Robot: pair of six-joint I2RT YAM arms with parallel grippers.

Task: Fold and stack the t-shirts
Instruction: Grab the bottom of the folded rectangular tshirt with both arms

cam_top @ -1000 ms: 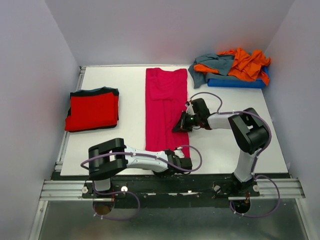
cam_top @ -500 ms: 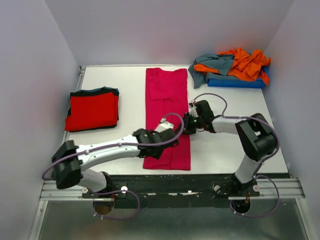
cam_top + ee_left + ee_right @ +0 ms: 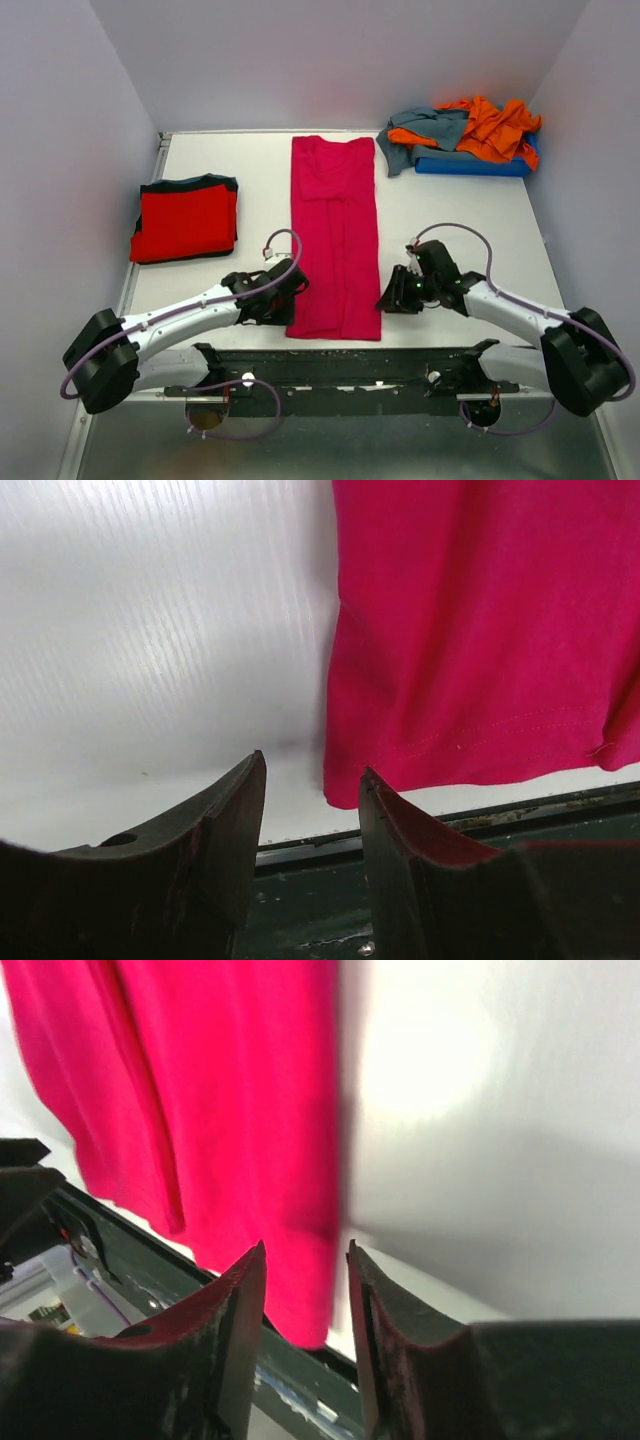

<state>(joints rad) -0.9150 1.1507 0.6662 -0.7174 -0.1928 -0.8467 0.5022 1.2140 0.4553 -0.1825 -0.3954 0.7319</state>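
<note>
Matt magenta cloth t-shirt [image 3: 335, 240] lies on a smooth, faintly ribbed white table [image 3: 260, 190].

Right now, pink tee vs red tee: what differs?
Shape: the pink tee lies as a long narrow strip down the table's middle; the red tee is a compact folded rectangle at the left.
Claws: the left claw and the right claw, both open, sit at the pink tee's near corners; neither is near the red tee.
The pink tee lies flat on the white table; the red tee lies on top of folded dark shirts.
</note>
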